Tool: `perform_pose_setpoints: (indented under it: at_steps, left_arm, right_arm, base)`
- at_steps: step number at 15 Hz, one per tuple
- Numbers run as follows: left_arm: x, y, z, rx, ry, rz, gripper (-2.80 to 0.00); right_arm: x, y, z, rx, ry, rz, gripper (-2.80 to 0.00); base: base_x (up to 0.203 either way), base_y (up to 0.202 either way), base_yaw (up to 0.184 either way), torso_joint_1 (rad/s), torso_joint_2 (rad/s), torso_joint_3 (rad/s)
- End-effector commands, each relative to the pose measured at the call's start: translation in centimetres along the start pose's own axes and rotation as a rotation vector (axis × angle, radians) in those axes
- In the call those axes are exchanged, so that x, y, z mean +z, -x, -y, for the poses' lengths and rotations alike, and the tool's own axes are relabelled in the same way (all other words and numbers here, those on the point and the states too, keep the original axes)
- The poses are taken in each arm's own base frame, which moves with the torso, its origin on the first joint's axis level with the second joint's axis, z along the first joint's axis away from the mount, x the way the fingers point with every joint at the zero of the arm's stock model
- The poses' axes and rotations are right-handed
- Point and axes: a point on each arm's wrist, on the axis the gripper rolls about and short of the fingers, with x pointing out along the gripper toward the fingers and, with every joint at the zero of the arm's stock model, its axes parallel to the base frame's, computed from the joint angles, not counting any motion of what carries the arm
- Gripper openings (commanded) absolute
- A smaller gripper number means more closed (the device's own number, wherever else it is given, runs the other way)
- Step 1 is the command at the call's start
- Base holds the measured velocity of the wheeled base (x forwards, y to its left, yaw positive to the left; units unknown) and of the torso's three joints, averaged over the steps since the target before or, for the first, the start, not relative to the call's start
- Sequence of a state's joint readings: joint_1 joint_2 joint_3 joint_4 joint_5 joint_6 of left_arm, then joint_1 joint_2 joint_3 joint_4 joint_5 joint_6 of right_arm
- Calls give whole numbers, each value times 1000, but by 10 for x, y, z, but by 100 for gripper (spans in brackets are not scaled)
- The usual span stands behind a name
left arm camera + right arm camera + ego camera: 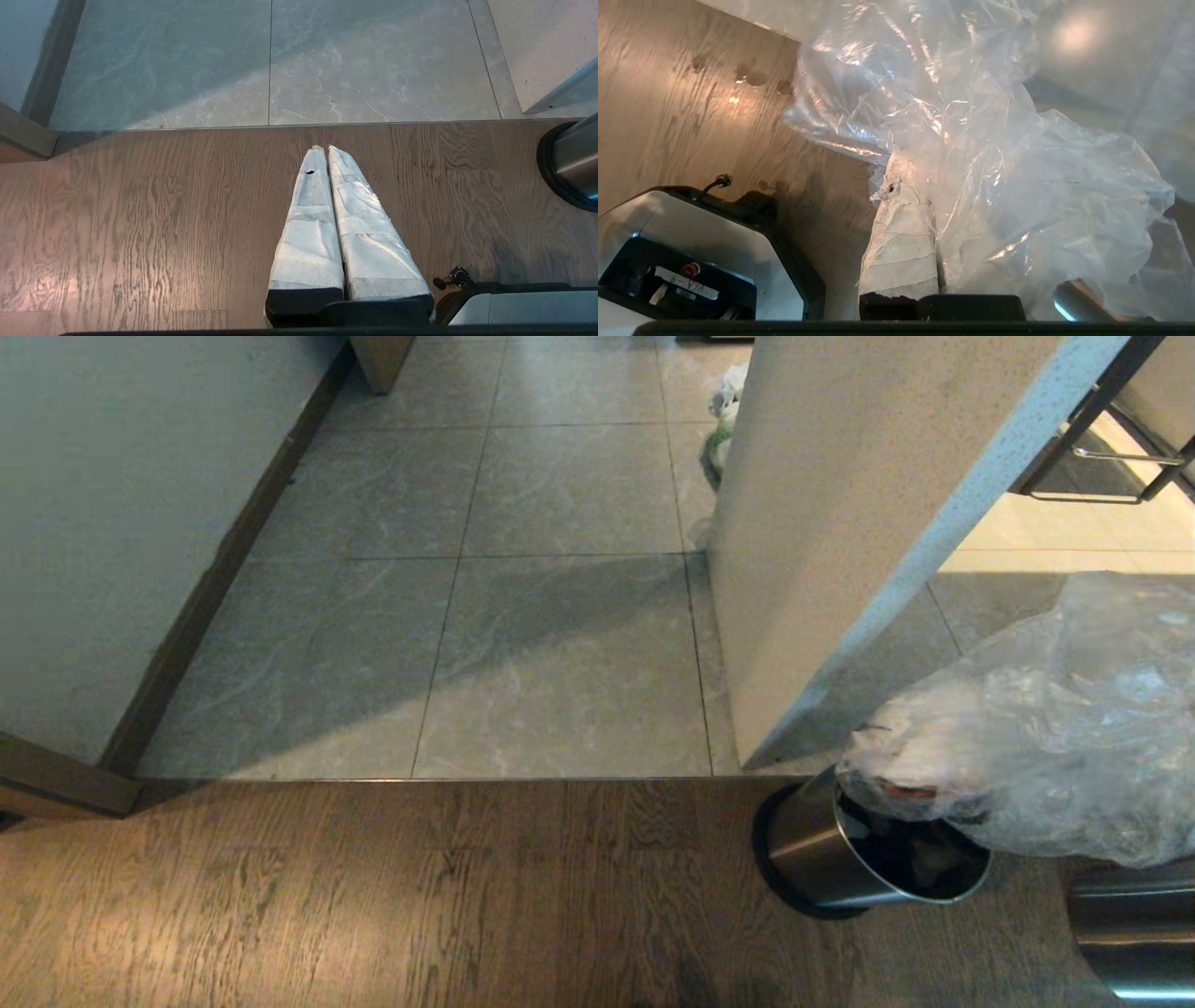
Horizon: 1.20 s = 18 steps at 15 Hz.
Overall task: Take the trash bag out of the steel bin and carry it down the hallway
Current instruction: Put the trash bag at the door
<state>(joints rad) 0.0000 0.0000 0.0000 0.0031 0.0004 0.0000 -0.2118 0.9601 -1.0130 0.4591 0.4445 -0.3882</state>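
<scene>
The trash bag [1055,728], clear crinkled plastic with white paper inside, hangs at the right of the head view. Its lower end is just above the mouth of the small steel bin [822,849] on the wooden floor. In the right wrist view my right gripper [924,177] is shut on the trash bag [1017,196]; plastic drapes over one taped finger. My left gripper [323,148] is shut and empty, parked above the wood floor, with the steel bin [572,158] off to its side. The hallway tiles [560,616] stretch ahead.
Part of my right arm shows at the lower right. A white pillar [840,523] rises just behind the bin, with a white-green bag [726,420] beyond it. A wall with dark skirting [215,579] borders the hallway on the left. Part of my left arm [691,252] shows in the right wrist view.
</scene>
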Motion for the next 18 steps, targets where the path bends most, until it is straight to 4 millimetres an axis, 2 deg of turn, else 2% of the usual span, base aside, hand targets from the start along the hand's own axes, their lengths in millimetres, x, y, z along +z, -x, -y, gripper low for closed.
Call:
perform_pose_setpoints:
  at_steps: [1,3,6,9,11,15,18]
  left_arm:
    - [0,0,0,0,0,0,-280]
    - [0,0,0,0,0,0,-280]
    - [0,0,0,0,0,0,-280]
    - [0,0,0,0,0,0,-280]
    - [0,0,0,0,0,0,-280]
    - [0,0,0,0,0,0,-280]
    - [0,0,0,1,0,0,-280]
  right_arm:
    - [-28,35,-29,-47,21,67,-280]
    - [-57,45,-46,-56,-26,81,-280]
    - [-110,47,-69,-45,-76,80,-280]
    - [-160,40,-85,-68,-99,93,-280]
    - [-173,30,-82,-154,-178,100,-280]
    - [-199,10,-82,-218,-199,109,-280]
    - [-204,7,-78,-341,-225,135,-280]
  base:
    - [0,0,0,0,0,0]
    - [0,0,0,0,0,0]
    - [0,0,0,0,0,0]
    - [0,0,0,0,0,0]
    - [0,0,0,0,0,0]
    - [0,0,0,0,0,0]
    - [0,0,0,0,0,0]
